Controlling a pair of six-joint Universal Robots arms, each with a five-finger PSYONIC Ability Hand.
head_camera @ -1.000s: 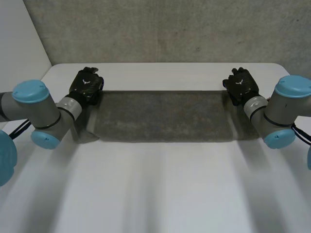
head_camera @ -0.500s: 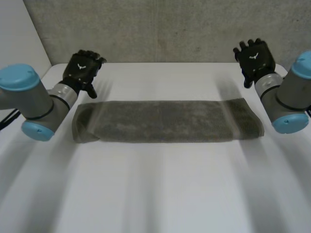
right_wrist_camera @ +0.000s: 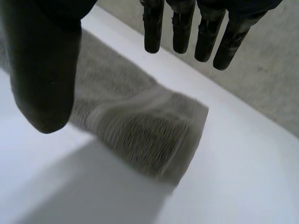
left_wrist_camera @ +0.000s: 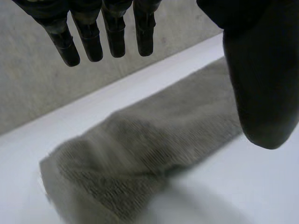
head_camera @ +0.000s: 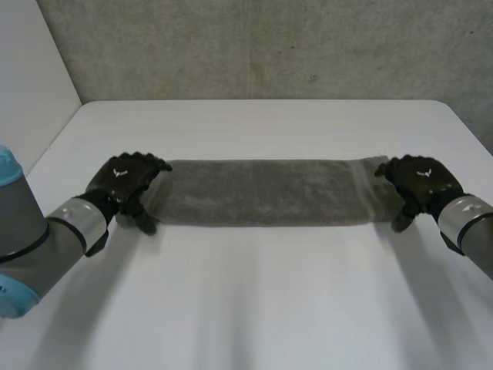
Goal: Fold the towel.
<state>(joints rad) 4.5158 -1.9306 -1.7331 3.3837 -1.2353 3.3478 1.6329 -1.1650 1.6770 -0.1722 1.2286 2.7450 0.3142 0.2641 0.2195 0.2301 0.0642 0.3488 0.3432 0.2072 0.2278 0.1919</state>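
towel (head_camera: 266, 193) long strip on table (head_camera: 269, 301) | left hand (head_camera: 123, 179) wide at one end | right hand (head_camera: 422, 179) wide at other

left robot hand (head_camera: 127, 179): black, white emblem (small) | right robot hand (head_camera: 420, 179): alike | wrists (head_camera: 77, 223): grey | cap (head_camera: 4, 166): light-blue

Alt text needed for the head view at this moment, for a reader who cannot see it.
A grey towel, folded into a long narrow strip, lies flat across a white table. The robot's left hand is at its left end and the right hand at its right end. A grey wall stands behind the table.
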